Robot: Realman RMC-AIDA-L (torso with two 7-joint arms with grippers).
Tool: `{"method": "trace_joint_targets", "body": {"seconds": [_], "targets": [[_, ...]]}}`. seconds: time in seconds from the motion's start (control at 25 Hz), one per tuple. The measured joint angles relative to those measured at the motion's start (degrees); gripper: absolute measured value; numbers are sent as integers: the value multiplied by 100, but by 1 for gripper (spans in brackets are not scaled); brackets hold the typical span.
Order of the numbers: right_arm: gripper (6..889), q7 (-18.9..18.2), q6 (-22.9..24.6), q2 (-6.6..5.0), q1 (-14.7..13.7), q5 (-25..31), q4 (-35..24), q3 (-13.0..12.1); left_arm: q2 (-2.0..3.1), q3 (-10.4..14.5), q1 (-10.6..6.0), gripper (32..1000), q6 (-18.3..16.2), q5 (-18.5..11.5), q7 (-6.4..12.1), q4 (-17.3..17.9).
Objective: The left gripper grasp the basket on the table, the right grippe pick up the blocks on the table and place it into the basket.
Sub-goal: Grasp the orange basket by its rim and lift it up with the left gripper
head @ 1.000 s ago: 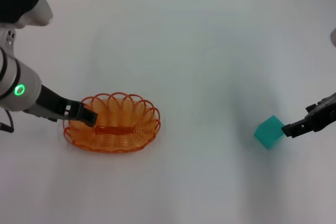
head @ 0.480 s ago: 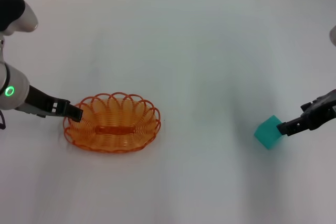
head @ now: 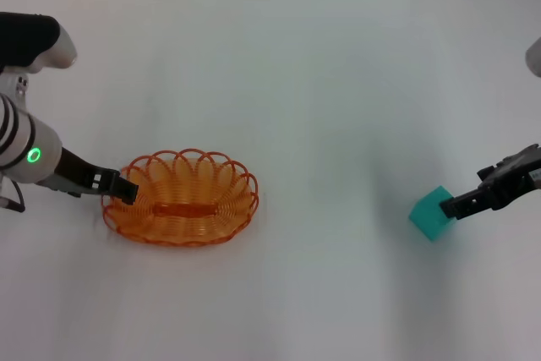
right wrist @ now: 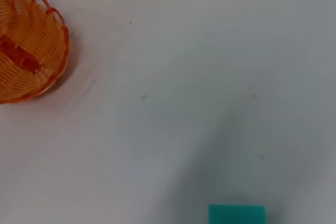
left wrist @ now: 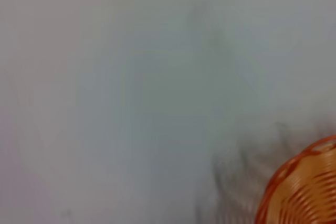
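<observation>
Obscuring its own jaw state, each end effector [head: 125,192] [head: 453,207] defies reading.

The oval orange wire basket [head: 181,198] sits on the plain white table [head: 321,82], with the left gripper [head: 124,192] at its left rim and the small teal-green cube [head: 432,212] well to its right, the right gripper [head: 452,207] just beyond.

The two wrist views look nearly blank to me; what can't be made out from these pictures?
- Left wrist view: only a corner of the oval orange wire basket shows, cut off by the edge and blurred; no gripper is visible.
- Right wrist view: the small teal-green cube is cut off by the edge.
- Head view: whether the left gripper actually clamps the basket rim, or the right gripper grips the cube, is too small to tell.
</observation>
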Motion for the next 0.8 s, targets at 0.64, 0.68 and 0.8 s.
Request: {"method": "trace_joint_targets", "body": {"seconds": [0.64, 0.68, 0.8], "targets": [[864, -7, -50, 0, 10, 10, 31, -1, -13, -1, -292, 839, 418, -47, 67, -780], [863, -7, -50, 0, 11, 11, 32, -1, -15, -1, -292, 834, 414, -48, 50, -781], [862, -7, -50, 0, 11, 12, 31, 0, -16, 0, -292, 819, 397, -51, 18, -782]]}}
